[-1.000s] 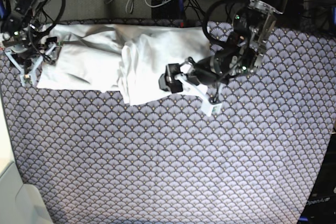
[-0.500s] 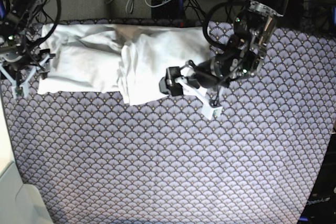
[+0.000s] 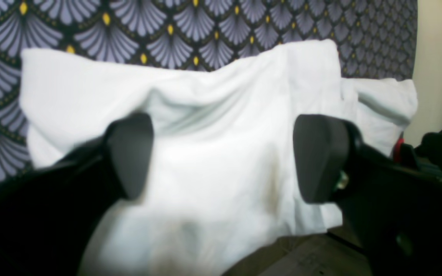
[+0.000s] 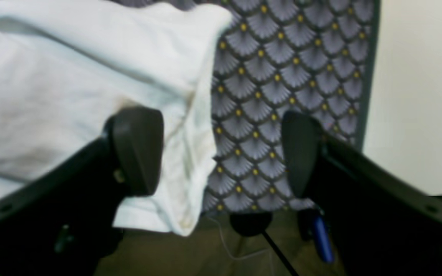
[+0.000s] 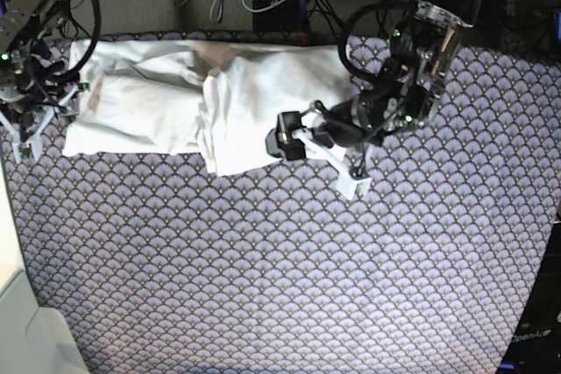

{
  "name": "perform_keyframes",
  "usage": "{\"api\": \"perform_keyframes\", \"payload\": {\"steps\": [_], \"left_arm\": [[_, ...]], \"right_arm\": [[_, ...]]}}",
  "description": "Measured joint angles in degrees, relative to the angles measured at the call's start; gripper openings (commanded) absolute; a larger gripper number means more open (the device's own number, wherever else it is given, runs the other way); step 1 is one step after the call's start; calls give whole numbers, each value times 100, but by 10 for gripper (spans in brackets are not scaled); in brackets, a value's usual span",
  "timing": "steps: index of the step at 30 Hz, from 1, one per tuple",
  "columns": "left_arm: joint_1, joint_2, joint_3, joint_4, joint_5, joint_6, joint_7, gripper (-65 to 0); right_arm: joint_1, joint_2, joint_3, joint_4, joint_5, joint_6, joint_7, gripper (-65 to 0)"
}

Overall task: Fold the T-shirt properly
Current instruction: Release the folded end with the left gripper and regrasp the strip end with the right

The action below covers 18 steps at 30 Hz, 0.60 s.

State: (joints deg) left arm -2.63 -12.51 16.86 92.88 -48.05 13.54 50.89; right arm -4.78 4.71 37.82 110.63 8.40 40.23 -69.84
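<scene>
T-shirt [image 5: 202,107] lain bunched along far edge of patterned cloth [image 5: 280,269], partly folded. Left gripper [image 3: 221,157] spread wide over shirt's end, nothing gripped; right gripper [image 4: 221,153] released — straddling other end's hem. Risk judged: single layer pinched, fold dragged crooked.

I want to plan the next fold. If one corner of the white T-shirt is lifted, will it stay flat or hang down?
The T-shirt would likely droop: it lies in soft wrinkles and overlapping folds. It looks thin, so probably light. It may drag on the patterned cloth rather than slide freely.
</scene>
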Motion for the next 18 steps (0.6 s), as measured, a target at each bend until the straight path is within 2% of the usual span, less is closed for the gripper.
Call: {"api": "perform_keyframes", "payload": {"steps": [4, 7, 12, 18], "left_arm": [[2, -2, 0, 0, 0, 0, 2, -101], [0, 0, 0, 0, 0, 0, 0, -101], [4, -4, 0, 0, 0, 11, -4, -101], [20, -17, 0, 0, 0, 17, -7, -101]], "right_arm": [[-15, -264, 0, 0, 20, 2, -66, -146], [-15, -343, -15, -50, 22, 0, -57, -146], [55, -291, -39, -710, 52, -2, -11, -146], [271, -24, -11, -1309, 52, 0, 20, -146]]}}
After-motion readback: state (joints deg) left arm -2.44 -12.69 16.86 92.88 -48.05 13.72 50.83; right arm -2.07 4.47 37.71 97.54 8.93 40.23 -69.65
